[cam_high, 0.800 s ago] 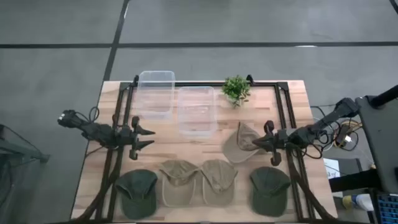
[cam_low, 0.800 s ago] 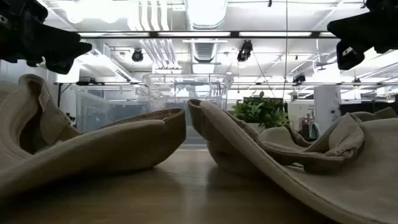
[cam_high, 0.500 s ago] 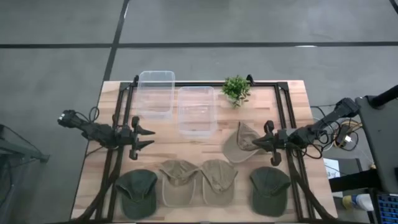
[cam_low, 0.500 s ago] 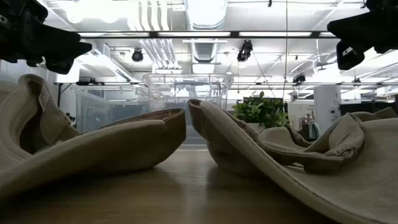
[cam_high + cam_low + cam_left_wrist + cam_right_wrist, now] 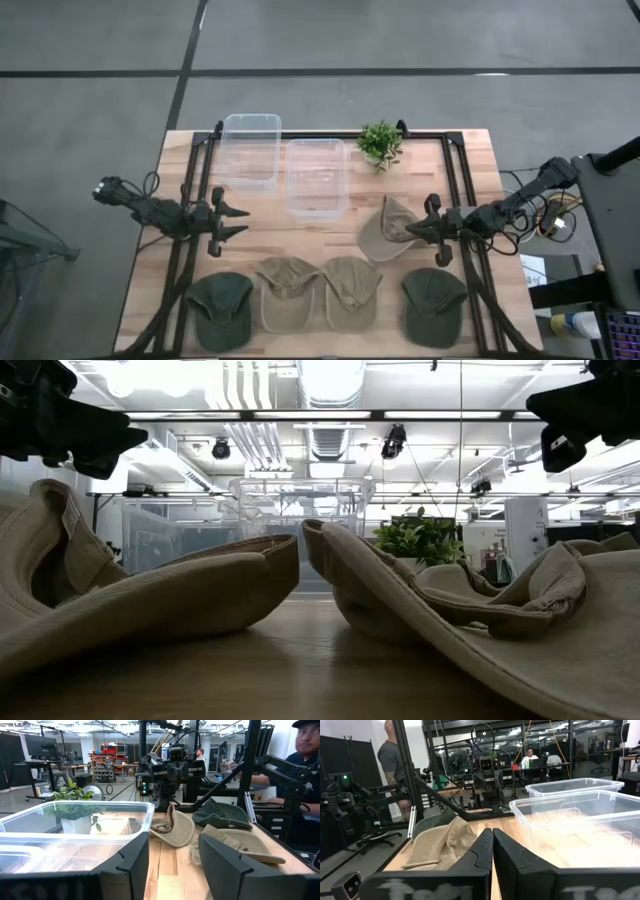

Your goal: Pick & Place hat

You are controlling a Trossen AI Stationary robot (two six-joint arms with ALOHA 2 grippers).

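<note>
Five hats lie on the wooden table. A row along the near edge holds a green hat point(image 5: 220, 308), two tan hats point(image 5: 285, 293) point(image 5: 350, 290) and another green hat point(image 5: 435, 305). A fifth tan hat point(image 5: 388, 230) point(image 5: 172, 827) lies upturned behind the row, resting on its crown. My right gripper point(image 5: 424, 228) point(image 5: 492, 845) is shut, level, at that hat's right edge, with no cloth between its fingers. My left gripper point(image 5: 238, 222) point(image 5: 172, 865) is open and hovers over bare table at the left, pointing right. My right gripper stands shut beside the right edge point(image 5: 412, 230) of the upturned tan hat. I cannot tell whether it touches the hat. The wrist view shows the two fingers meeting with nothing between them.
Two clear plastic containers point(image 5: 250, 150) point(image 5: 317, 177) sit at the far middle of the table, with a small potted plant point(image 5: 379, 143) to their right. A black frame point(image 5: 455, 170) runs along the table's sides. People show in the room beyond the table.
</note>
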